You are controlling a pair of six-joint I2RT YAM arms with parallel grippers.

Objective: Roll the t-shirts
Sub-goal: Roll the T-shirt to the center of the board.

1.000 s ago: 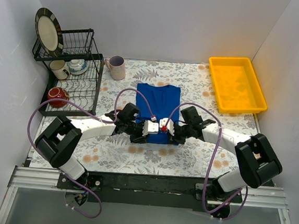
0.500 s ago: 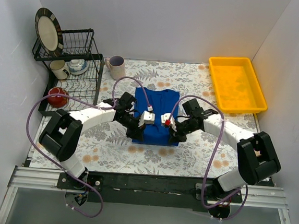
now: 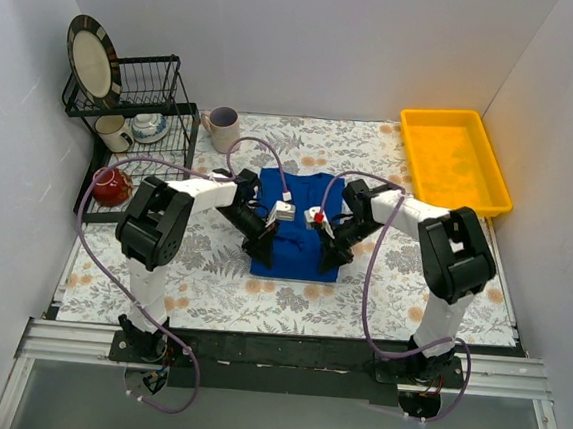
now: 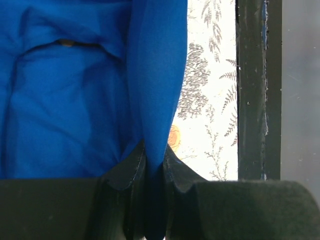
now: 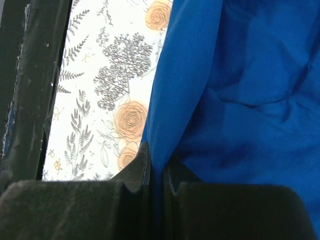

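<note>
Pinched folds held on the blue t-shirt (image 3: 298,258).

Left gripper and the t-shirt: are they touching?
Touching. The left wrist view shows the left gripper shut on a raised fold of the t-shirt, blue fabric pinched between its jaws.

Boxed in by plain white walls (image 3: 311,46) behind, left and right of the desk (image 3: 359,301), under soft, even light with only faint shadows. Covered across the desk top in a pale print of grey ferns and orange roses, and edged along the desk's near side by a black rail (image 3: 284,355) on a silver metal frame (image 3: 35,338). At the desk's far left corner, a black wire rack (image 3: 160,163); at its far right corner, a yellow tray (image 3: 456,164).
</note>
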